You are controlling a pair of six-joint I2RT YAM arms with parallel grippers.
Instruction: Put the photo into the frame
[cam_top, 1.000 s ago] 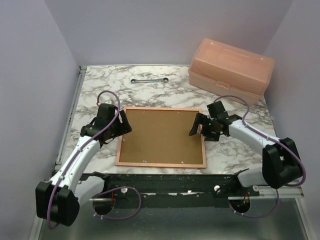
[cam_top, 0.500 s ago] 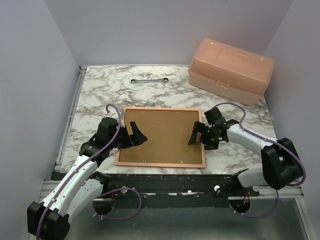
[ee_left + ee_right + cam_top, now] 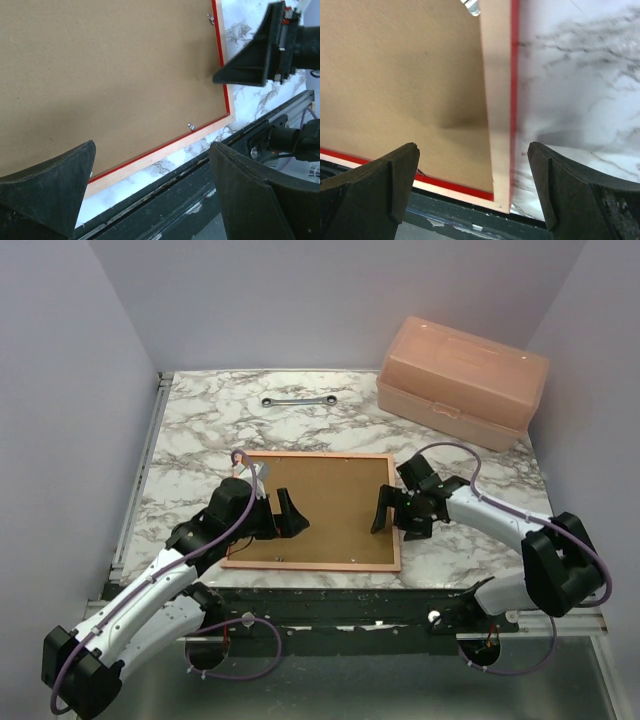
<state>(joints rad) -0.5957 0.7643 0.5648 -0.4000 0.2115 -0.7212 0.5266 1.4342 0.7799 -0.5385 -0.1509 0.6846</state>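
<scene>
Left gripper [image 3: 281, 512]: jaws wide apart, holding nothing, poised over the near-left part of the brown backing board [image 3: 335, 495]; contact with it cannot be judged. Right gripper [image 3: 390, 512]: jaws likewise wide apart and empty, straddling the right rail of the frame [image 3: 320, 454], one finger over the board and the other over the marble table [image 3: 190, 430]. The frame lies face down at the near centre of the table, its pale wood back up and a red edge showing in both wrist views, with its near rail close to the table's near edge. Compared with half a second ago, the frame has shifted left and turned slightly, its right rail now further from the right edge of the table. The left gripper has advanced right over the board, and the right gripper has moved left with the rail. Far centre, a wrench [image 3: 298, 400] lies on the marble. Far right, a pink plastic box [image 3: 462, 380] stands with its lid shut, contents not discernible.
</scene>
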